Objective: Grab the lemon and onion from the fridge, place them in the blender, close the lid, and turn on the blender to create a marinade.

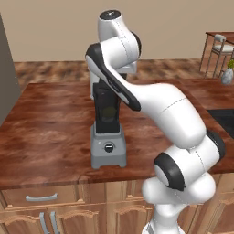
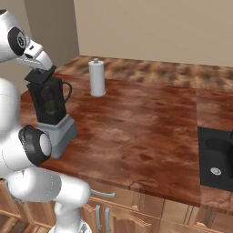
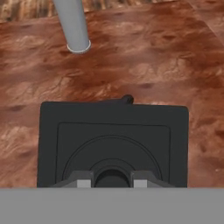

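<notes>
Two fingers (image 3: 85, 178) flank the round knob in the middle of the lid (image 3: 113, 144), pinching it, with the lid tilted just above the blender (image 1: 108, 132) on the desk (image 2: 150, 127). Something yellowish shows inside the jar. Paper-towel roll (image 2: 96, 78) stands beyond.

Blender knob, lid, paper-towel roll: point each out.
knob (image 1: 109, 147), left base view, its round black face.
lid (image 3: 113, 144), hand view, flat black top.
paper-towel roll (image 2: 96, 79), right base view, its white side.
</notes>
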You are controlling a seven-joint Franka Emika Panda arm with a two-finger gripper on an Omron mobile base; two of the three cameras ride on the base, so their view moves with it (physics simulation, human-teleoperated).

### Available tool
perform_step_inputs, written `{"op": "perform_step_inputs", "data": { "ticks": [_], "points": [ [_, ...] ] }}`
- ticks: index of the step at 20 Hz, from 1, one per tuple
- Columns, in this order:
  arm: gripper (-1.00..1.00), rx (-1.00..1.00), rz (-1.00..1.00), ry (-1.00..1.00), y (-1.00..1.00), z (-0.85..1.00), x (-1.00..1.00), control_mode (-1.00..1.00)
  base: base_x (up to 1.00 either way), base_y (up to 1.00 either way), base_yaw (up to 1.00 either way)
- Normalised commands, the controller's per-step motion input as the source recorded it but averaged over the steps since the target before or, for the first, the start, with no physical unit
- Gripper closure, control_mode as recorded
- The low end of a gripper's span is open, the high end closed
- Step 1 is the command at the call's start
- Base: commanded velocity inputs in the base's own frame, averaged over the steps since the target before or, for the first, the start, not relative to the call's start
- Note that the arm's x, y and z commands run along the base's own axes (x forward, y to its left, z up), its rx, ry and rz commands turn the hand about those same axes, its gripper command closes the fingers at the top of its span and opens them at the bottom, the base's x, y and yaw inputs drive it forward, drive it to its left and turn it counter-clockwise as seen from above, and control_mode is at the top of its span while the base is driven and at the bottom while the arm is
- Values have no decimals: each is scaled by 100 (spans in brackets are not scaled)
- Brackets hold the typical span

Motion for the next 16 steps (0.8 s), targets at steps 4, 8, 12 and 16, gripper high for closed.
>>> {"op": "perform_step_inputs", "data": {
  "ticks": [4, 8, 12, 16],
  "points": [
    [100, 0, 2, 0, 0, -19, 24, -100, 0, 0, 0],
    [100, 0, 2, 0, 0, -19, 20, -100, 0, 0, 0],
    [100, 0, 2, 0, 0, -16, 23, -100, 0, 0, 0],
    [100, 0, 5, 2, 11, -16, 23, -100, 0, 0, 0]
  ]
}}
